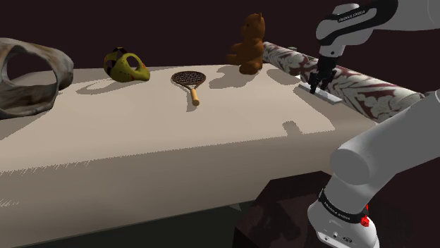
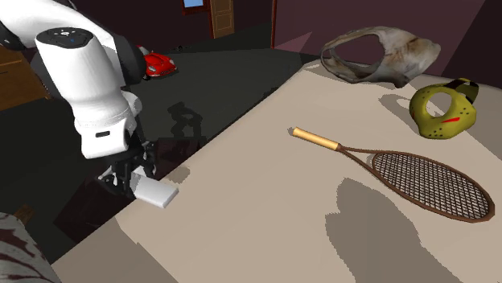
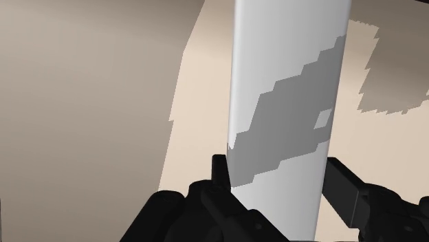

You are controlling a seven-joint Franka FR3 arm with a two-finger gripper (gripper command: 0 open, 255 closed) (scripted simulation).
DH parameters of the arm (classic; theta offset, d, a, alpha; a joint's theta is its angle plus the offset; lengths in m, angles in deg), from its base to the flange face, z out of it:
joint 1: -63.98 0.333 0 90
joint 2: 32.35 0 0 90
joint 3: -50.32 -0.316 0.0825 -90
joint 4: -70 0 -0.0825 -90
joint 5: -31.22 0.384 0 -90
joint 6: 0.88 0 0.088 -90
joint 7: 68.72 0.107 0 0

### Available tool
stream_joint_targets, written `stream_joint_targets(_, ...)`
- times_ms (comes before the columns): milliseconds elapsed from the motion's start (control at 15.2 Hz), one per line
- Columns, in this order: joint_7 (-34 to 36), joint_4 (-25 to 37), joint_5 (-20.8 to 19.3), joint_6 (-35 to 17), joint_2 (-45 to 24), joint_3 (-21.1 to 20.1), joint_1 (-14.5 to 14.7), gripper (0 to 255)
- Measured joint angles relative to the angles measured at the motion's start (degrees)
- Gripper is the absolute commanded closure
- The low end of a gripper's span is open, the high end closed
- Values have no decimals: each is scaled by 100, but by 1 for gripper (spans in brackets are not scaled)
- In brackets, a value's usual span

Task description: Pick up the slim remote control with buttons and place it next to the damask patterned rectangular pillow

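The slim remote [image 1: 322, 91] is drawn plain white, with no buttons showing. My black gripper [image 1: 317, 80] is shut on it, right beside the long damask patterned pillow [image 1: 359, 90], which lies along the table's edge on the shoulder view's right. In the second exterior view the remote [image 2: 157, 192] sticks out from the gripper [image 2: 127, 175] low over the table's corner, with a bit of the pillow [image 2: 20, 253] below it. In the wrist view the remote [image 3: 289, 96] runs lengthwise between the two fingers [image 3: 344, 187]. Whether it touches the table I cannot tell.
On the beige table [image 1: 141, 134] lie a brown racket [image 1: 189, 80], a yellow mask [image 1: 125, 65], a brown teddy bear [image 1: 248, 45] and a large bone-like hollow shape [image 1: 28, 74]. A red toy car [image 2: 158, 64] sits on the dark floor beyond the table.
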Motion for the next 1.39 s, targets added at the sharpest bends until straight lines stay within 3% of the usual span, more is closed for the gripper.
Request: stream_joint_targets(1386,-85,-1106,7,-1677,-591,346,16,255)
